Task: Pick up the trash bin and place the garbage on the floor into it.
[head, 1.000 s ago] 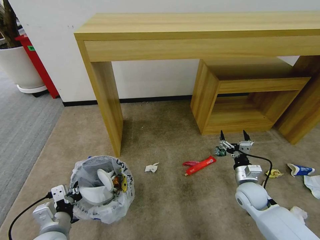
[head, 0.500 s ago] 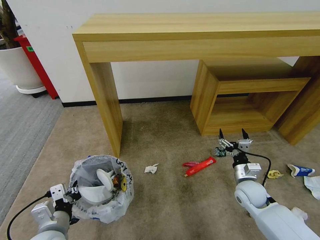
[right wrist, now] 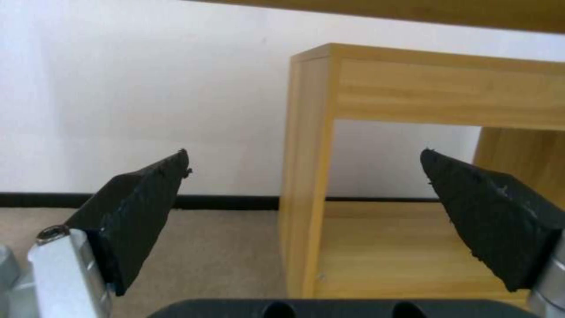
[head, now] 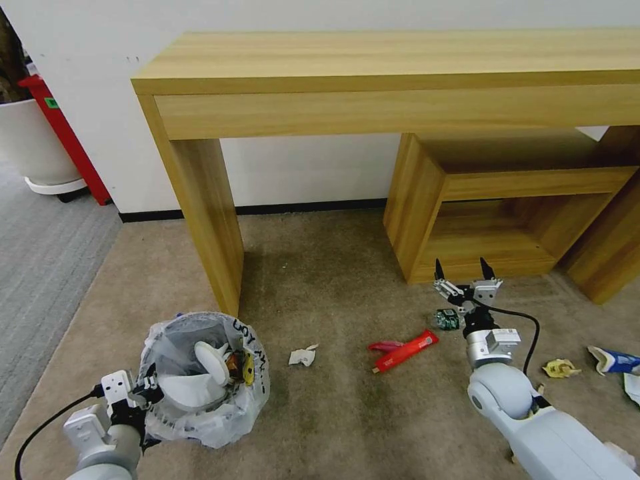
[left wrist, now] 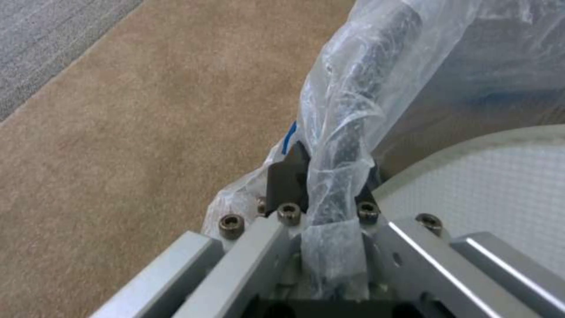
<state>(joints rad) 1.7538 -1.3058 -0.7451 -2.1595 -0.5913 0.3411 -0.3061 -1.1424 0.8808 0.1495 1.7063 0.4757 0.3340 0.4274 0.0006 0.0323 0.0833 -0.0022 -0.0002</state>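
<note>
The left tool (head: 143, 392) clamps the trash bin (head: 203, 377) by its bagged rim, keeping it ready on the floor (head: 333, 413), while the right tool (head: 460, 275), fingers apart, hovers above a small green-labelled bottle (head: 447, 319).

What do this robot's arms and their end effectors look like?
Both arms are smooth, rounded pale blue-white shells ending in silver metal wrist blocks, each trailing a looping black cable. The right end effector has two black, pointed, textured fingers; the left end effector has silver brackets with hex bolts.

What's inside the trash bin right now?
In the trash bin, held at its rim by the left gripper, lie two white slippers and an orange-and-yellow wrapper. Anything beneath them is covered.
</note>
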